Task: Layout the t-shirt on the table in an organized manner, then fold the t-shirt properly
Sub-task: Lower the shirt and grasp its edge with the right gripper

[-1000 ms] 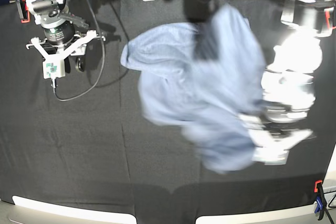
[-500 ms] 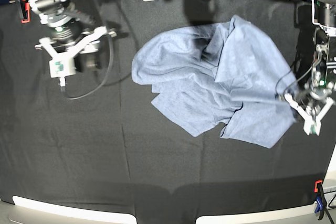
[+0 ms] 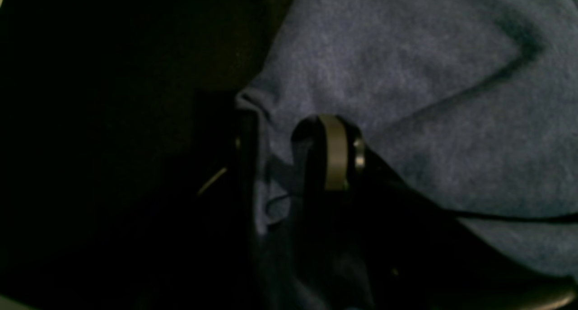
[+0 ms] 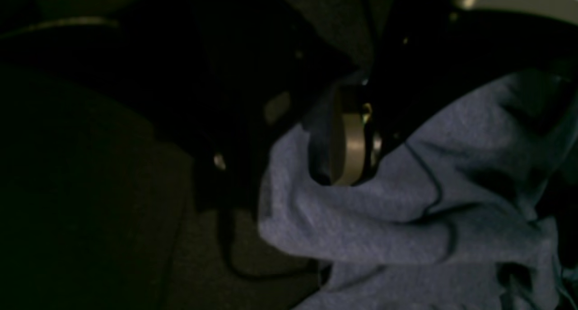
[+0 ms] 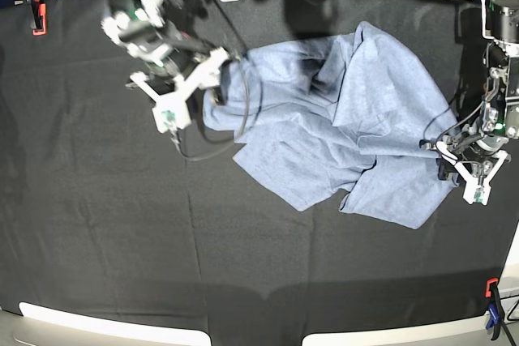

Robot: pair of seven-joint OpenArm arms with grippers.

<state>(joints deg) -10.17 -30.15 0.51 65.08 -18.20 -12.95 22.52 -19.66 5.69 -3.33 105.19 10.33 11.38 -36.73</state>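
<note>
Along the near edge of the black-draped worktop (image 5: 251, 269), two pale strips (image 5: 113, 326) are seen, and one red-and-blue spring clamp (image 5: 492, 311) is fixed near its right corner in the base view. Farther in, one light heathered blue-grey T-shirt (image 5: 304, 135) is spread in a crumpled, uneven heap, with overlapping layers, deep creases and angular corners turned toward the near edge. Two pincers are seen. The left pincer (image 3: 280, 156) is held at the shirt's side edge at the right of the base view, its fingers parted with a rumpled edge of cloth between them. The right pincer (image 4: 289, 156) is placed over the opposite side edge, its fingers also apart, cloth lying beneath. By the far left corner, one red-and-black clamp (image 5: 37, 14) is attached.
</note>
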